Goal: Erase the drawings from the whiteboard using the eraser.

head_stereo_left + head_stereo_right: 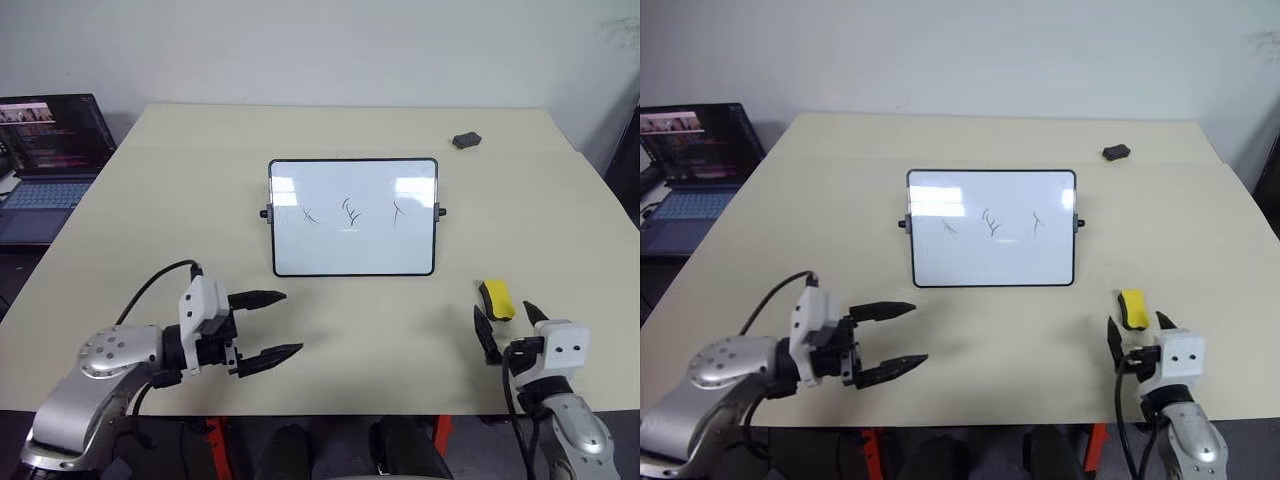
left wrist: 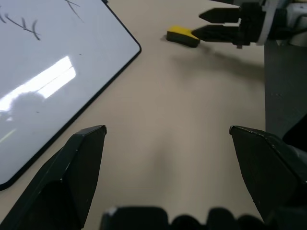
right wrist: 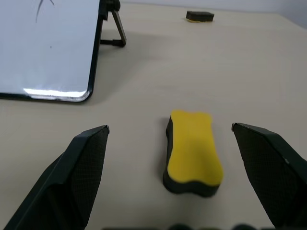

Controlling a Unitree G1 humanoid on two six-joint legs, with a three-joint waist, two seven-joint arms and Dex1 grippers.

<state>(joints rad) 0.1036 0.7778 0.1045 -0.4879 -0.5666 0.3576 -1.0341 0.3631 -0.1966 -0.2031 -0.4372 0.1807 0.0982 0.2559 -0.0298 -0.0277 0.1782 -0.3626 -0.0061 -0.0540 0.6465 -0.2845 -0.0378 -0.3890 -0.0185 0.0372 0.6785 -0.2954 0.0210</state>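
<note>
Nearest, by the table's (image 1: 120, 290) front edge, both hands stand with fingers spread and nothing between them; the left hand (image 1: 266, 325) hovers toward the front left corner, pointing across the table, and the right hand (image 1: 510, 328) sits by the front right corner, pointing forward. Just beyond the right hand's fingertips lies the eraser (image 3: 193, 152), yellow face up, flat on the table and not yet between the fingers. Further in, at the table's middle, the whiteboard (image 1: 352, 245) leans back on its stand, carrying the drawings (image 1: 351, 212) in a row, all three unerased. Near the far right corner rests a small dark lump (image 1: 467, 140). The likely trouble: the eraser lies a little askew to the fingers, so a closing grip could nudge it forward or pinch one corner; later, a hard wipe might push the propped board backward or tip it.
</note>
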